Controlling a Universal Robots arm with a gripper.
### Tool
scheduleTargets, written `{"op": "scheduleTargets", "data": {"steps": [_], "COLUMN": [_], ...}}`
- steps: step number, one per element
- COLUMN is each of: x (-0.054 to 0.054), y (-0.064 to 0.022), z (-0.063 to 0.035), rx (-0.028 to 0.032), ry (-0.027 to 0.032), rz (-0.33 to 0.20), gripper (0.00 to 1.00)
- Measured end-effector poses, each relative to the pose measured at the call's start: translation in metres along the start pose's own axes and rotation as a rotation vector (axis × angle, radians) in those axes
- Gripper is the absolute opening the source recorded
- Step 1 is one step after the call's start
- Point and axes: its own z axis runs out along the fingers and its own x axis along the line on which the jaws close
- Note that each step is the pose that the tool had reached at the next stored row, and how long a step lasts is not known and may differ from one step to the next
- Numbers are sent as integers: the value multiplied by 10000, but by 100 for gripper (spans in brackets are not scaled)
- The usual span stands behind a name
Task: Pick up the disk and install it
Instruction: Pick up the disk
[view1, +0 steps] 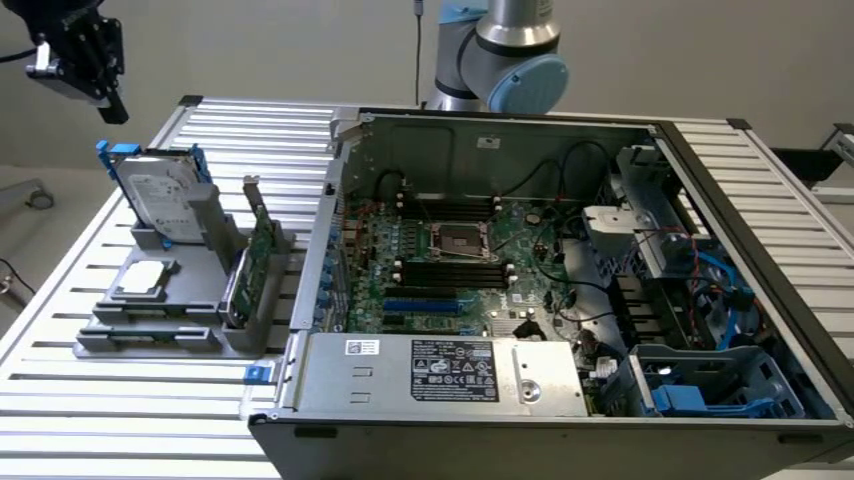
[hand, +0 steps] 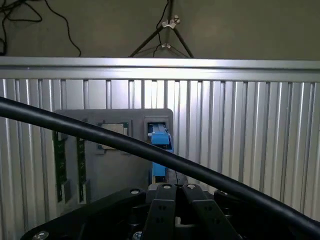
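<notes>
Jaws, pressed together and empty, are positioned well above the grey stand (view1: 187, 300), in which the disk (view1: 163, 205) is seated on edge, long axis vertical, almost directly beneath them.

- Gripper (hand: 178, 190): fingers pressed together, with nothing between them.
- Black cable (hand: 90, 132): crosses the view diagonally, in front of the fixture.
- Grey fixture (hand: 120, 170): rests on the slatted aluminium table (hand: 250, 140).
- Disk (hand: 160, 138): stands edge-on in a fixture slot, with its blue carrier showing.
- Square chip (hand: 117, 127): lies flat between the disk and two green circuit cards (hand: 60, 165).
- Circuit cards: stand edge-on in slots.
- Tripod (hand: 170, 30): stands beyond the table.
</notes>
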Motion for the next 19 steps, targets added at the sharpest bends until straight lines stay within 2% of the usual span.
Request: {"op": "scheduleTargets", "data": {"steps": [2,5,6,7,8,9,19], "x": [0,0,1,1,1,3,25], "y": [0,2,2,2,2,2,1], "z": [0,14,28,46,64,82,248], "rx": [-1,1,-2,-3,-3,-3,-6], "ry": [2,3,2,-1,-3,-3,13], "rz": [-138,-264,-300,-336,-378,-422,-836], "gripper": [12,30,30,36,36,42,42]}}
